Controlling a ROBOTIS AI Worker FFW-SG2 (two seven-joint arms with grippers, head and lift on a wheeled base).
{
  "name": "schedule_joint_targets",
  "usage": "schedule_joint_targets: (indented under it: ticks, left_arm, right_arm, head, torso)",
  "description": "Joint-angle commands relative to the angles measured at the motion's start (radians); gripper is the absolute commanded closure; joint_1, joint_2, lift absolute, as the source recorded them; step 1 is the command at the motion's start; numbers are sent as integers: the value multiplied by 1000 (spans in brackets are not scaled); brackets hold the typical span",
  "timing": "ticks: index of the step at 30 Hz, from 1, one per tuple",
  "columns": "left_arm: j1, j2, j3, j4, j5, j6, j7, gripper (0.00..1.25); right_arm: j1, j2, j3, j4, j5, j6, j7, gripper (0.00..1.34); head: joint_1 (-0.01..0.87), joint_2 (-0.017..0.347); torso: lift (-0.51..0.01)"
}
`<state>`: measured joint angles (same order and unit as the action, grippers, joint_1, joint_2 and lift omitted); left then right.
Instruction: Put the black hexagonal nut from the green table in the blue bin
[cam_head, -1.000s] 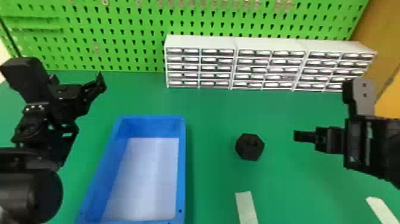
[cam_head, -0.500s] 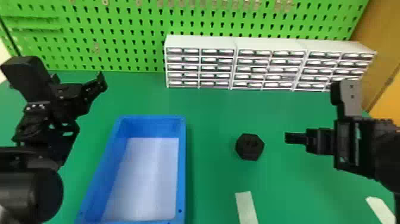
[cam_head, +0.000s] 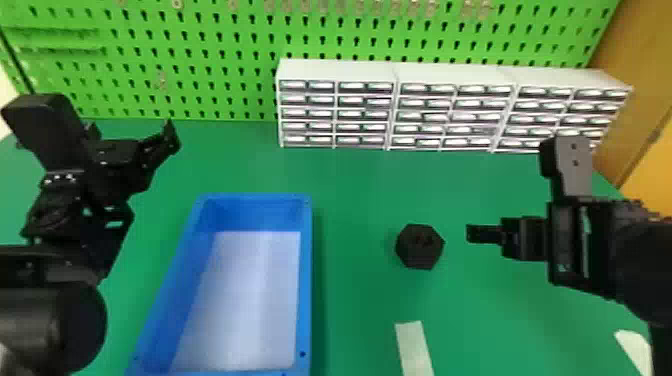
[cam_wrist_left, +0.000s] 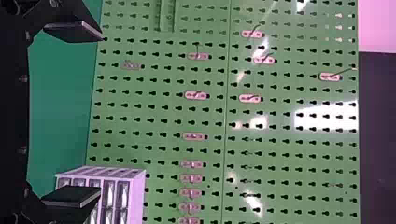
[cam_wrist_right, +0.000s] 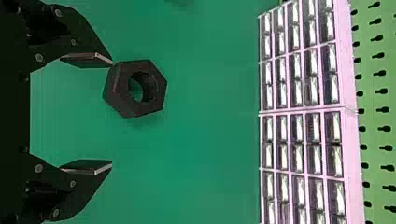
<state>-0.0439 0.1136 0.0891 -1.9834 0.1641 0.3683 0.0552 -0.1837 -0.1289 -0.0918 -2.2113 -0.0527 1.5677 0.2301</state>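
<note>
The black hexagonal nut (cam_head: 419, 246) lies on the green table (cam_head: 360, 300), to the right of the blue bin (cam_head: 306, 280). Just right of the nut is my right gripper (cam_head: 482, 234); in the right wrist view that gripper (cam_wrist_right: 112, 115) stands open with nothing between its fingers, and the nut (cam_wrist_right: 116, 93) is beyond the tips, nearer one finger. My left gripper (cam_head: 134, 132) is held at the far left, beyond the bin's left side. Seen from its own wrist, the left gripper (cam_wrist_left: 102, 114) is open and facing the pegboard.
White drawer units (cam_head: 390, 70) line the table's back, before a green pegboard (cam_head: 200, 65). A pale strip (cam_head: 415, 345) lies on the near part of the table, and another pale piece (cam_head: 635, 347) is at the lower right.
My right gripper has moved left, closer to the nut. The left arm, the nut and the bin have stayed where they were.
</note>
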Motion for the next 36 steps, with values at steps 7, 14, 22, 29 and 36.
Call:
schedule_joint_targets:
  ticks: [7,14,22,29,36]
  left_arm:
    - [-1,0,0,0,0,0,0,125]
    - [-1,0,1,0,0,0,0,125]
    - [-1,0,0,0,0,0,0,125]
    - [1,0,-2,0,0,0,0,125]
    - [1,0,0,2,0,0,0,125]
  right_arm:
    - [-3,-3,1,5,-9,4,0,492]
    - [-5,-3,3,10,-13,4,0,492]
    - [-7,-5,3,12,-18,4,0,492]
    - [-8,-8,1,13,-19,4,0,492]
    - [-10,-9,1,13,-21,4,0,492]
  head:
    - [692,8]
    - [692,8]
    - [692,8]
    - [692,8]
    - [692,8]
  torso:
    - [-97]
    - [-97]
    - [-97]
    - [-97]
    - [-97]
